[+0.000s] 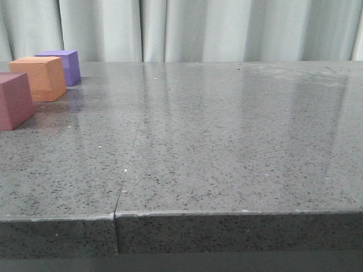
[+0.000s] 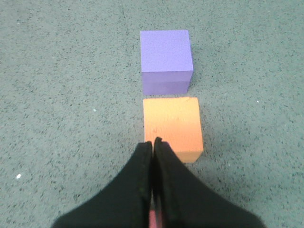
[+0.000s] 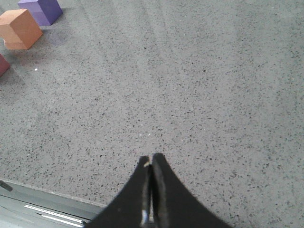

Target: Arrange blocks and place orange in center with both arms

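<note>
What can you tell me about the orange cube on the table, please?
The orange cube is matte and foam-like, with slightly rounded, worn edges. It sits flat on the grey speckled table at the far left, between the purple cube behind and the pink-red cube in front, very close to both. Nothing grips it; the shut left tool hovers over it.

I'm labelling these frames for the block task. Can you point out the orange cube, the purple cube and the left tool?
orange cube [image 2: 172,126]: left wrist view, top face.
purple cube [image 2: 166,51]: left wrist view, top face.
left tool [image 2: 153,144]: left wrist view, between its closed fingertips.

Grey speckled table [image 1: 227,141], pale curtain [image 1: 198,28].
</note>
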`<state>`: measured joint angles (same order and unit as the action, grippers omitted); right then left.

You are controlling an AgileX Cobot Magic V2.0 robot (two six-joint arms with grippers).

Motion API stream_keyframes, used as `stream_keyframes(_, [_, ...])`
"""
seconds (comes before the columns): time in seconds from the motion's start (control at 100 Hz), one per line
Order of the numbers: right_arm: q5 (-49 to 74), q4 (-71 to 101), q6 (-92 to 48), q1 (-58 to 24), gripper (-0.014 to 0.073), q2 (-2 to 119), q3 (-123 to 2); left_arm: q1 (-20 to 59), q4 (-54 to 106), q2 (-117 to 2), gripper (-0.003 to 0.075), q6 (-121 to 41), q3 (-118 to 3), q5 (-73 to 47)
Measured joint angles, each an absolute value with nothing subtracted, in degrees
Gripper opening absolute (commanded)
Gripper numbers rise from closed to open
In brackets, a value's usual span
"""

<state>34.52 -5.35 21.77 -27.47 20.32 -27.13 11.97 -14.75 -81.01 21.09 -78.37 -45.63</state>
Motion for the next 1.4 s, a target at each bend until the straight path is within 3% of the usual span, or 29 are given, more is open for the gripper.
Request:
stream_keyframes(1.07, [34.5, -5.4, 21.8, -27.5, 0.0015, 20.3, -27.1, 12.0, -12.9, -41.0, -0.0020, 21.0, -48.6, -41.8])
stream_keyframes(1.4, [34.5, -5.4, 21.8, -27.5, 0.0015, 20.3, -27.1, 12.0, -12.4, -36.1, -0.0020, 21.0, -42.7, -44.6])
